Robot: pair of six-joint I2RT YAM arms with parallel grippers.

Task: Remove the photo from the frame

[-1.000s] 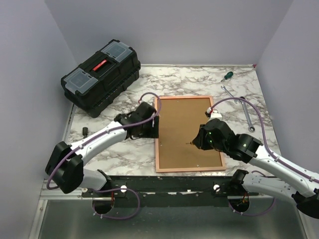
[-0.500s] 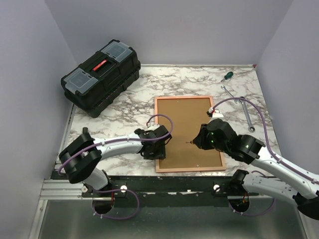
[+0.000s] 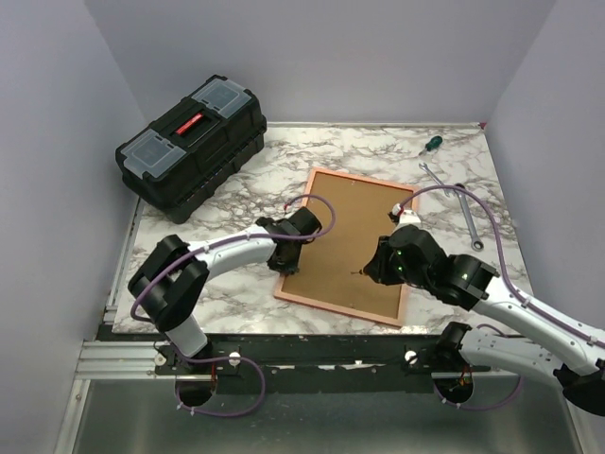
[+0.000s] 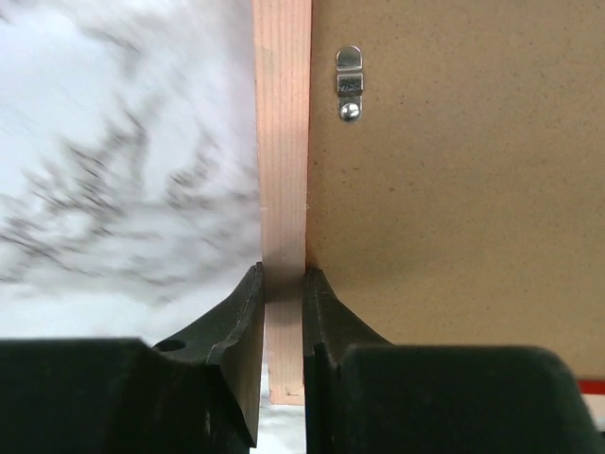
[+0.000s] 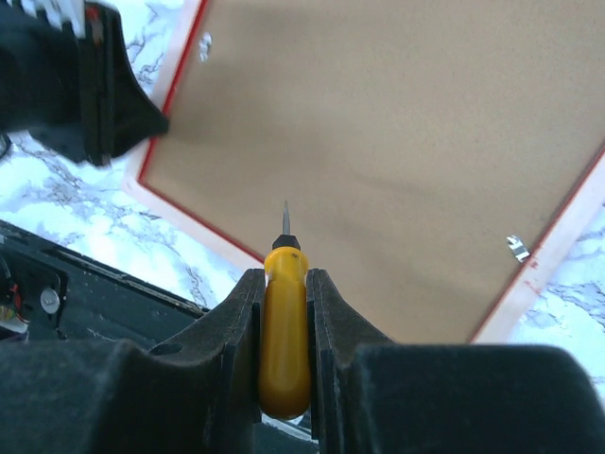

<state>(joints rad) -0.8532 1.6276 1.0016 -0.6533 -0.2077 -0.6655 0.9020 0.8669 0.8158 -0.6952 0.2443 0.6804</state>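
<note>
The frame (image 3: 336, 310) lies face down on the marble table, turned askew. Its brown backing board (image 3: 345, 246) faces up, and the photo is hidden beneath it. My left gripper (image 3: 286, 253) is shut on the frame's left rail (image 4: 283, 142) near a corner, one finger on the table side and the other on the backing board (image 4: 454, 189). A small metal turn clip (image 4: 349, 83) sits just inside that rail. My right gripper (image 3: 373, 268) is shut on a yellow-handled screwdriver (image 5: 285, 331). Its thin tip hangs over the backing board (image 5: 397, 142).
A black toolbox (image 3: 192, 144) stands at the back left. A green-handled screwdriver (image 3: 431, 144) and wrenches (image 3: 465, 213) lie at the back right. A small dark object (image 3: 162, 249) rests near the left table edge. Another turn clip (image 5: 517, 248) shows on the frame's far rail.
My left gripper came down onto the frame's left rail and closed on it. The frame then swung round from square to askew. The right arm and screwdriver stayed put.
</note>
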